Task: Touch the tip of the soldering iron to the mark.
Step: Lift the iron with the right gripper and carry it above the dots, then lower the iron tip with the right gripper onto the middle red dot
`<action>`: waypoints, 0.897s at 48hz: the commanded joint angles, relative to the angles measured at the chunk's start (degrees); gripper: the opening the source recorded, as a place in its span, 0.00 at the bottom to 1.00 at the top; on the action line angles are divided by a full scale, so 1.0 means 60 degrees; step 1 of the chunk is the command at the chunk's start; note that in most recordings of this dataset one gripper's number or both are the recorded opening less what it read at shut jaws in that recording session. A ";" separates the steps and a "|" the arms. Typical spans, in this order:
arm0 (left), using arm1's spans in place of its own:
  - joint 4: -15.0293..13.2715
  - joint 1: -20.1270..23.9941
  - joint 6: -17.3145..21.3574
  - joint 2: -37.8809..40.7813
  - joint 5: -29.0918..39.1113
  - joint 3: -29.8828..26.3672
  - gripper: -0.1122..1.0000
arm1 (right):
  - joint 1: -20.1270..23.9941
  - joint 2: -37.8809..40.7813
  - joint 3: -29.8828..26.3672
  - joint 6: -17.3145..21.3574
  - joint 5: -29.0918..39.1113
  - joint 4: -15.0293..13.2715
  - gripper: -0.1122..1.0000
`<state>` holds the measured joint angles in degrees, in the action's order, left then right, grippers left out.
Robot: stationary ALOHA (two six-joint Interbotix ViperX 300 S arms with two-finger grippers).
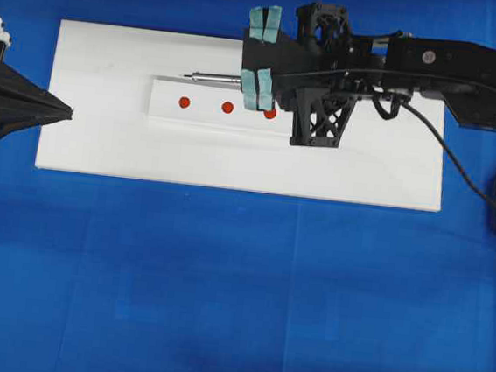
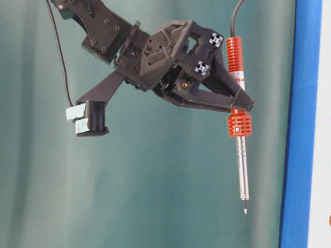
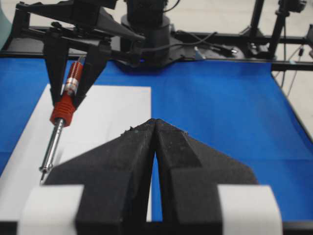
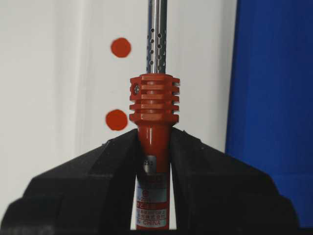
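Red-orange plastic fills the right wrist view, where the right gripper (image 4: 153,161) clamps the soldering iron (image 4: 153,127) by its handle, shaft running away over the white board (image 4: 49,73) beside 2 red marks (image 4: 116,120). Overhead, its tip hangs above the board's far side, clear of the 3 marks. Further left, the left gripper (image 1: 69,113) rests with jaws pressed together, holding nothing.

One soldering iron (image 1: 213,79), three red marks (image 1: 227,107), one white board (image 1: 102,146), two hands (image 1: 260,82)
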<state>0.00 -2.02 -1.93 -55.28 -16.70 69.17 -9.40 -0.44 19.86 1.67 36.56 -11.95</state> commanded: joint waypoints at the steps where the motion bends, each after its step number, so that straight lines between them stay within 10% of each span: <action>1: 0.0015 -0.0029 0.0000 0.0029 -0.0103 -0.0088 0.10 | -0.0044 -0.0337 -0.0205 -0.0029 -0.0088 0.0000 0.16; 43: 0.0015 -0.0044 0.0000 0.0029 -0.0103 -0.0103 0.10 | 0.0000 -0.0337 -0.0220 -0.0015 0.2212 0.0498 0.16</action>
<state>0.00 -2.11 -1.93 -55.28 -16.70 69.17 -9.40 -0.44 19.78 1.49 50.45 -9.05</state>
